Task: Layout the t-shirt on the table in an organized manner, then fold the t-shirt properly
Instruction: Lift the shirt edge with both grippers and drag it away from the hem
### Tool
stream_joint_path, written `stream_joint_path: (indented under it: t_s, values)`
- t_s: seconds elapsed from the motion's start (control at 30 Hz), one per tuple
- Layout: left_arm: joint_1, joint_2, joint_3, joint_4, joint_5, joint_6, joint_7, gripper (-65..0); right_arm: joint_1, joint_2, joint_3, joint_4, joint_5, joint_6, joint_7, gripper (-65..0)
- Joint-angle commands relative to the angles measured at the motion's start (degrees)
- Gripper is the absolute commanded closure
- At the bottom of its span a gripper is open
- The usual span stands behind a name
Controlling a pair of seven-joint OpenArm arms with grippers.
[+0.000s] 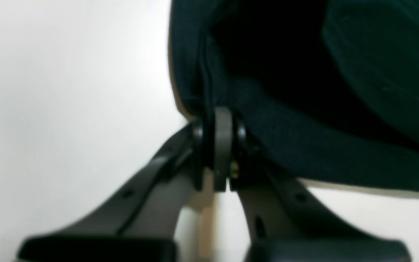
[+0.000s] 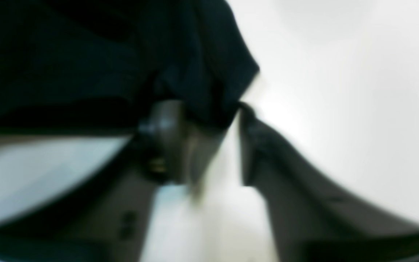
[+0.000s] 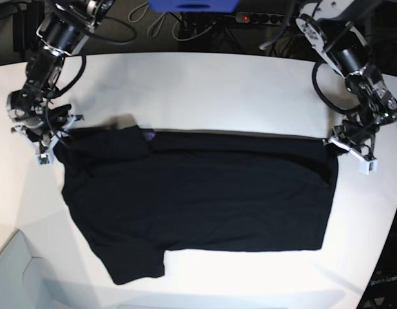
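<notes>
The black t-shirt (image 3: 198, 193) lies spread flat across the white table (image 3: 205, 90), its near hem short of the front edge and bare tabletop open beyond its far edge. The left gripper (image 1: 219, 145) has its fingers clamped on a shirt corner well inside the table's rim. The right gripper (image 2: 209, 120) straddles cloth at the opposite corner; blur hides whether it grips.

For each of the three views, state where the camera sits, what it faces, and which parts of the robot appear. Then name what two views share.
Left wrist: on the left arm, behind the left gripper, shut on the t-shirt.
Right wrist: behind the right gripper, jaws around a blurred shirt corner.
Base: above, facing down at the table, with the shirt spread between both arms.
Shared: all three show the black shirt on the white table.
</notes>
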Motion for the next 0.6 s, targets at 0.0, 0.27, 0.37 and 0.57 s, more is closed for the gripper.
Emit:
stream_joint_path:
  t_s: [0.0,0.27,0.37,0.57]
  values:
    - [-0.4,-0.9,-0.1,0.7,0.9,0.1,0.8,-0.4,0.9,0.8,0.0,0.3,0.1,0.2,0.7,-6.5]
    - [3.6,-0.5,-0.1,7.9,0.9,0.1,1.5,-0.4,-3.1,2.2,0.0,4.6,0.0,0.2,0.3,0.0]
    - [5.8,-0.3,0.2,14.9,0.9,0.1,3.7,-0.4,-4.1,2.8,0.0,8.4,0.0,0.2,0.0,0.0]
    - [5.7,-0.7,-0.1,26.8,-0.1,0.1,15.0,-0.4,-4.1,4.2,-0.1,14.0,-0.3,0.2,0.0,0.0]
